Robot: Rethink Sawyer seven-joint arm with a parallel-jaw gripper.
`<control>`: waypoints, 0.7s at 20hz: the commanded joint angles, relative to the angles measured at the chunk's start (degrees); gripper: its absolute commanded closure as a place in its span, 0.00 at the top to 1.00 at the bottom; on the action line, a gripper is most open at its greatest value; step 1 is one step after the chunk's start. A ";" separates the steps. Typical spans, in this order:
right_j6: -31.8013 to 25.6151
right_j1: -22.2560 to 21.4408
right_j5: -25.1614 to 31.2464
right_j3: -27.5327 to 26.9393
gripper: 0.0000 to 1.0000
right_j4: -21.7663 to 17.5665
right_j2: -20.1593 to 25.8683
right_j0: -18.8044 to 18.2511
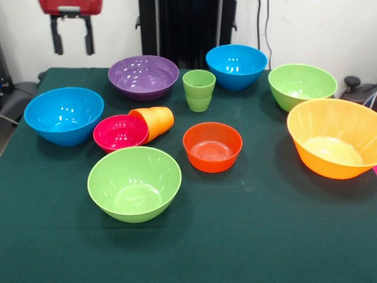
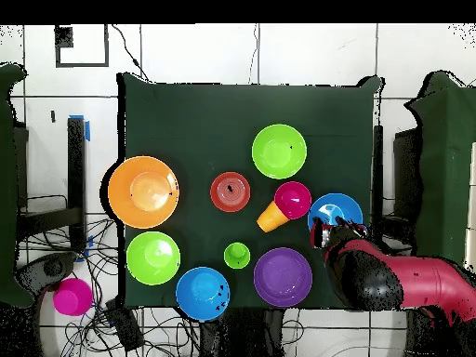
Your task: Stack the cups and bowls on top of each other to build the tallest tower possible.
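Note:
The orange cup (image 1: pixel 154 121) lies on its side against the small magenta bowl (image 1: pixel 120 132). The light green cup (image 1: pixel 198 89) stands upright mid-table. Around them stand a small orange-red bowl (image 1: pixel 212 146), two blue bowls (image 1: pixel 63 115) (image 1: pixel 236 66), two light green bowls (image 1: pixel 134 183) (image 1: pixel 302 85), a purple bowl (image 1: pixel 143 76) and a large orange bowl (image 1: pixel 334 137). Nothing is stacked. My gripper (image 1: pixel 72 52) hangs open and empty, high behind the left blue bowl. In the overhead view the gripper (image 2: pixel 327 232) is at the edge of that blue bowl (image 2: pixel 337 210).
The dark green table (image 1: pixel 265 236) has bare cloth along its near side in the front view. In the overhead view a magenta round object (image 2: pixel 72 297) lies off the table among cables. The black pedestal (image 1: pixel 182 29) stands behind the purple bowl.

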 commanded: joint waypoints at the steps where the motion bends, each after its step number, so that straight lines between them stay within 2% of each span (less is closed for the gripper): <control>1: -7.52 -2.36 6.15 4.82 1.00 3.85 7.32 2.01; 5: -5.98 -3.08 7.85 2.93 1.00 4.75 5.84 2.87; 9: -8.03 -6.23 11.27 2.38 1.00 8.16 8.12 2.90; 14: -8.09 -4.29 13.49 -0.13 1.00 5.19 5.43 5.11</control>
